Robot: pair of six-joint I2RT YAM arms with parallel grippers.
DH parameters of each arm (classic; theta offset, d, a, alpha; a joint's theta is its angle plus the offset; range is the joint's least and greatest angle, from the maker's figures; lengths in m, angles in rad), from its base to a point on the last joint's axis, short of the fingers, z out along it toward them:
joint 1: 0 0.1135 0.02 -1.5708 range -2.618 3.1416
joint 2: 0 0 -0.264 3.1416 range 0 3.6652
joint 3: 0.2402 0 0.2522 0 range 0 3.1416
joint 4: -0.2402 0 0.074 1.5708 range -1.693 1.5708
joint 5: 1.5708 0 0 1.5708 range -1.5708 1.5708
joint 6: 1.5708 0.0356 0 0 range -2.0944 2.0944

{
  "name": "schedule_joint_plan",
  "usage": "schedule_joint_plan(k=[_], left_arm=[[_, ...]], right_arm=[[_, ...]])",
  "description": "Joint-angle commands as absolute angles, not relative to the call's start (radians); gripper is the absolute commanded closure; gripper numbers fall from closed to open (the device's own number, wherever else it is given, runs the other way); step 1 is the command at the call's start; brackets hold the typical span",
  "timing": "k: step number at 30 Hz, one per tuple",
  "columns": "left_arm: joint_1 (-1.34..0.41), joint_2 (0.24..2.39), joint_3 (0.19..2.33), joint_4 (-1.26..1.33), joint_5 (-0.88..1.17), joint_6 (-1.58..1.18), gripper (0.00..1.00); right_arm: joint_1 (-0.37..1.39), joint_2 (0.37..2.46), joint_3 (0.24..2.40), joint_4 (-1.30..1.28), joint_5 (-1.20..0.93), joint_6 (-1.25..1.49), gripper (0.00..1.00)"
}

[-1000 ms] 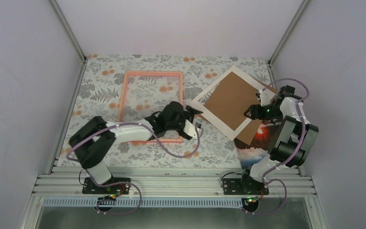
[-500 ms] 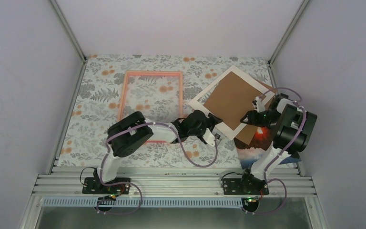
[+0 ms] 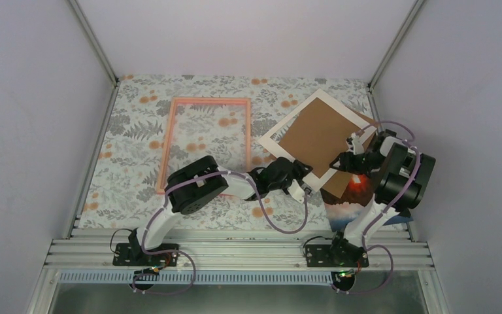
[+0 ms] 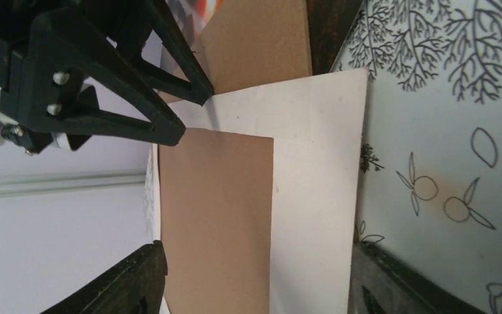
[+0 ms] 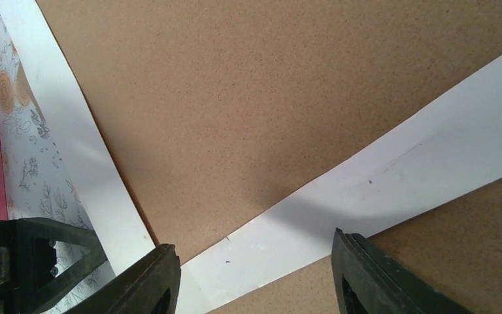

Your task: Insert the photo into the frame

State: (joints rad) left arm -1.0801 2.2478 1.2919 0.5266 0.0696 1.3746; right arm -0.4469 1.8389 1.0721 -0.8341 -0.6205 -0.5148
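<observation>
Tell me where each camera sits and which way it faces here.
Top external: fixed above and behind the bases, looking down on the table; both arms, left gripper and right gripper show.
Left wrist: low over the white mat corner, facing the right gripper; own fingers at bottom.
Right wrist: close above the brown backing board, facing down; own fingers at bottom.
Shared: both wrist views show mat, board and the other gripper.

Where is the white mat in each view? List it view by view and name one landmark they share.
Top view: the white mat lies tilted, right of centre, just right of the pink frame.
Left wrist: the mat fills the middle, one corner at upper right.
Right wrist: white bands of it cross the left side and the lower middle.
Shared landmark: the brown board showing through its opening.
</observation>
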Motion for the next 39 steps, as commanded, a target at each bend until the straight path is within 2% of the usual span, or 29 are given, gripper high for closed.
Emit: schedule_joint_plan(k=[1,6,9,14,24,26,28,30,32,39], left_arm=[[-1.091,2.258,1.282,0.583,0.069,1.374,0.35],[-1.092,2.214,1.277,0.611,0.111,1.318,0.55],[-1.093,2.203,1.275,0.612,0.128,1.302,0.61],[-1.094,2.223,1.290,0.599,0.111,1.300,0.65],[-1.083,2.300,1.386,0.589,0.046,1.288,0.66],[-1.079,2.284,1.388,0.570,0.064,1.272,0.74],[-1.073,2.267,1.402,0.540,0.077,1.250,0.88],[-1.069,2.255,1.427,0.510,0.073,1.230,0.97],[-1.063,2.240,1.457,0.480,0.071,1.216,0.98],[-0.995,2.192,1.637,0.304,0.060,1.135,0.97]], right_arm=[[-0.437,1.919,1.000,-0.804,-0.468,-0.527,0.40],[-0.436,1.910,0.991,-0.802,-0.464,-0.532,0.41],[-0.436,1.906,0.985,-0.800,-0.462,-0.533,0.41],[-0.436,1.893,0.980,-0.801,-0.466,-0.535,0.41],[-0.436,1.852,0.991,-0.830,-0.488,-0.549,0.40],[-0.436,1.837,1.003,-0.848,-0.504,-0.556,0.40],[-0.435,1.809,1.029,-0.877,-0.534,-0.560,0.39],[-0.438,1.770,1.076,-0.916,-0.576,-0.570,0.37],[-0.449,1.711,1.137,-0.951,-0.636,-0.573,0.34],[-0.474,1.457,1.319,-0.931,-0.796,-0.490,0.13]])
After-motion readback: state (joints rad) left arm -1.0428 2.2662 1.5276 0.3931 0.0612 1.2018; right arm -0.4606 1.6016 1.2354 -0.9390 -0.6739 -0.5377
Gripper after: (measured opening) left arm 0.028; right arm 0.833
